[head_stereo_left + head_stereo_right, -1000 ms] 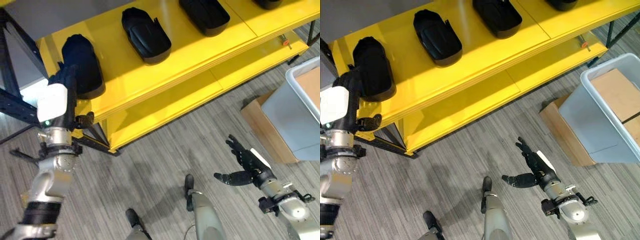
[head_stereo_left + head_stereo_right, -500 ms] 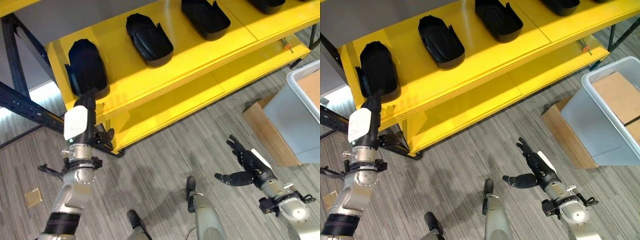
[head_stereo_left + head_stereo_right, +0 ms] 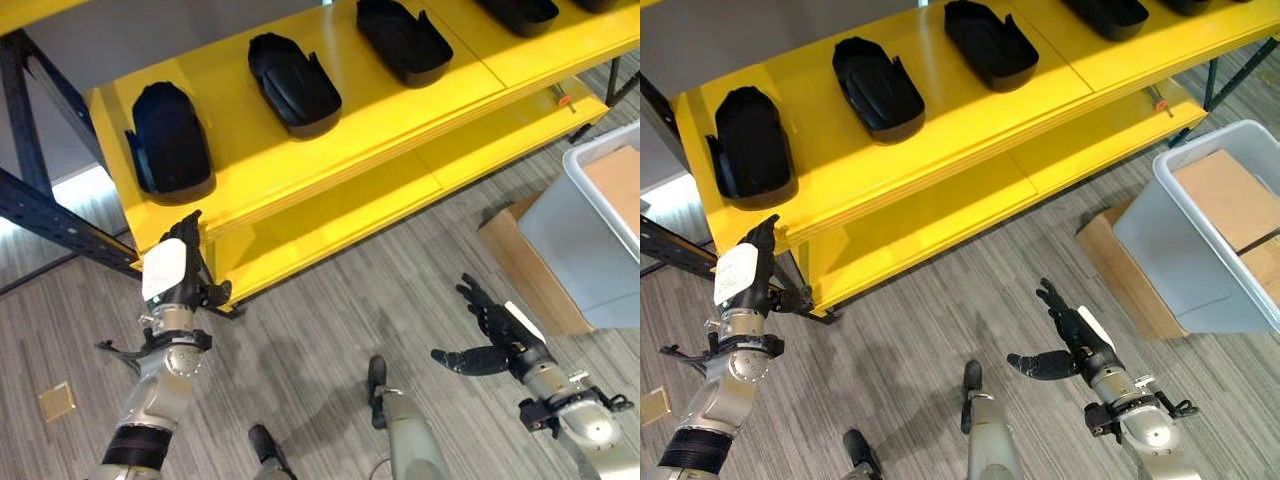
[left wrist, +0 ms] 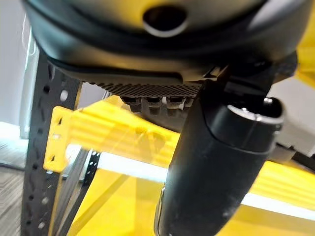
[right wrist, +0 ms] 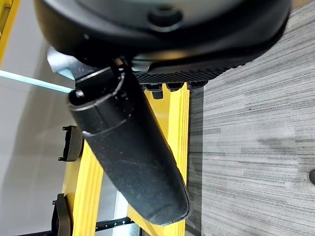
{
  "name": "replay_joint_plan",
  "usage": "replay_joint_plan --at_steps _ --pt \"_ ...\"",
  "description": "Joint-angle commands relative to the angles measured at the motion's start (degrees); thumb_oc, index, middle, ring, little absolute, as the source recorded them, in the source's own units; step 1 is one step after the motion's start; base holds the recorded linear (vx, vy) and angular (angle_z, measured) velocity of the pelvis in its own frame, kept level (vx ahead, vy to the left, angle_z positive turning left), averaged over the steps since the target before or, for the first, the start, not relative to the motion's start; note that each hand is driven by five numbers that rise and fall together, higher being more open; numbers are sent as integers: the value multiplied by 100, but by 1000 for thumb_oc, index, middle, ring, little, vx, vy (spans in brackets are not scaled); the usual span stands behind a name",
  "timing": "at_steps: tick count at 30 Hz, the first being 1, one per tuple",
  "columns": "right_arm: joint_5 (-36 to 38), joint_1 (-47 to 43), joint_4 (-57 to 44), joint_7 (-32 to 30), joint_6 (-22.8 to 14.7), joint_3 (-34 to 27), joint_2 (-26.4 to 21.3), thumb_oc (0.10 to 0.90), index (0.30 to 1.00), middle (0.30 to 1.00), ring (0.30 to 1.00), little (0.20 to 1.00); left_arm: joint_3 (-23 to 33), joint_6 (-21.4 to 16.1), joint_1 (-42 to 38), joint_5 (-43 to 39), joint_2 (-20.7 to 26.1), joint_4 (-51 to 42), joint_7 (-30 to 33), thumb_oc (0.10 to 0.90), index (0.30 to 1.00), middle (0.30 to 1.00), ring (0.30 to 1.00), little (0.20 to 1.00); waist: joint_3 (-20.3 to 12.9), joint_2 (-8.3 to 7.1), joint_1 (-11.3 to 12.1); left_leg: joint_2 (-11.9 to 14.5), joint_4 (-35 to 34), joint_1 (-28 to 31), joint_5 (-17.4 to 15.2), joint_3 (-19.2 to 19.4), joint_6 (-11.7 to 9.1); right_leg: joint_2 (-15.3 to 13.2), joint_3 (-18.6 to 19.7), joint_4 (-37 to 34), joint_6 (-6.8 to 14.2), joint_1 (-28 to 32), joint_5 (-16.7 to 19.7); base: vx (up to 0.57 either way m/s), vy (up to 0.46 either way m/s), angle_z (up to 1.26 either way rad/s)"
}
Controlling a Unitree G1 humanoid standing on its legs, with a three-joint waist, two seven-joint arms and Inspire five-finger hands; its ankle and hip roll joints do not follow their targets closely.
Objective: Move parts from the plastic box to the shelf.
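Retreating from the yellow metal shelf [image 3: 330,150], the left hand [image 3: 180,262] hangs empty, fingers straight; its black moulded plastic part [image 3: 170,140] now rests by the shelf's left end. Right hand [image 3: 490,335] idles, fingers loose.

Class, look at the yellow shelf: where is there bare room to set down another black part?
The yellow shelf is bare along its front edge and between each black moulded plastic part; those gaps look narrow. The lower yellow shelf board looks bare.

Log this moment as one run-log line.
left hand: open, empty, at shelf edge | right hand: open, empty, over floor | leftmost part: on shelf | plastic box: on cardboard box, right
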Motion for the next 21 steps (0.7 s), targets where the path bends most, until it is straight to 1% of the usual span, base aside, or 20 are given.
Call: replay_joint_plan --at_steps 1,3,4,7,9,17,21 --pt "110 -167 -574 -155 -527 -212 -62 900 1000 1000 1000 1000 277 -39 -614 -39 405 -108 527 900 1000 1000 1000 1000 38 -271 -65 272 516 356 -273 -199 -166 -168 265 -469 535 485 -203 0 0 0" --pt "159 -178 -574 -153 -535 -204 -69 900 1000 1000 1000 1000 261 17 -665 13 496 96 566 900 1000 1000 1000 1000 54 -287 -72 277 531 333 -275 -199 -167 -173 274 -435 534 436 -203 3 13 -5" --pt "161 -182 -574 -158 -551 -183 -100 900 1000 1000 1000 1000 252 64 -800 61 624 219 584 900 1000 1000 1000 1000 54 -297 -87 274 531 314 -283 -207 -165 -184 277 -418 537 412 -206 6 10 -4" --pt "178 -175 -576 -157 -564 -181 -110 900 1000 1000 1000 1000 267 85 -894 82 710 212 614 900 1000 1000 1000 1000 67 -305 -98 265 547 289 -295 -211 -161 -186 285 -396 537 375 -206 0 0 0" --pt "170 -180 -577 -162 -575 -165 -138 900 1000 1000 1000 1000 263 124 -1092 143 850 284 666 900 1000 1000 1000 1000 77 -320 -129 258 570 266 -316 -213 -159 -175 305 -388 541 344 -201 0 0 0" --pt "195 -184 -595 -147 -608 -173 -155 900 1000 1000 1000 1000 349 119 -1292 157 1059 239 788 900 1000 1000 1000 1000 101 -346 -149 259 612 225 -346 -210 -161 -168 329 -369 545 281 -190 0 1 0" --pt "192 -177 -580 -135 -606 -168 -191 900 1000 1000 1000 1000 309 131 -1414 349 1283 218 804 900 1000 1000 1000 1000 101 -346 -168 251 627 212 -376 -214 -162 -179 335 -352 548 258 -191 4 7 -2"
